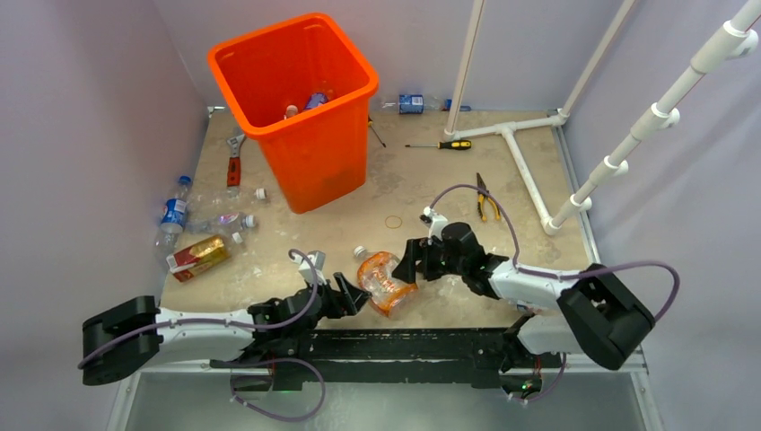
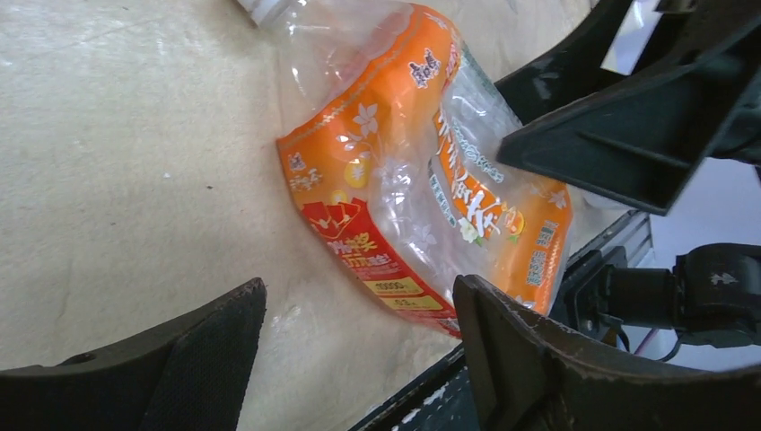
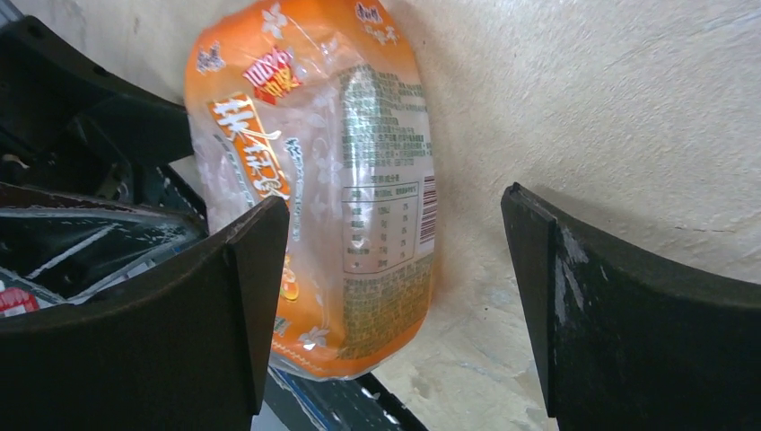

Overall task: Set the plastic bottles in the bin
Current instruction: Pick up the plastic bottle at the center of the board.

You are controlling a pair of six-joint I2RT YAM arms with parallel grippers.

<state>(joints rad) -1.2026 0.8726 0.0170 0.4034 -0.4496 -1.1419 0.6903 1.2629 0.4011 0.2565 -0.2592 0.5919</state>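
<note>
left gripper [image 2: 359, 301] jaws are held released and spread wide. the crushed orange-labelled bottle [image 2: 413, 180] is laid on the table [image 2: 117, 162] just ahead, at 12 o'clock. right gripper [image 3: 395, 215] jaws are likewise released; the bottle is positioned just beside one finger and apart from the other. in the top view the bottle is located near the table's 6 o'clock edge, the left gripper at its 8 o'clock and the right gripper at its 2 o'clock. the bin [image 1: 314, 153] is placed at 11 o'clock, with bottles [image 1: 305, 101] inside. further bottles [image 1: 173, 214] are scattered at 9 o'clock.
</note>
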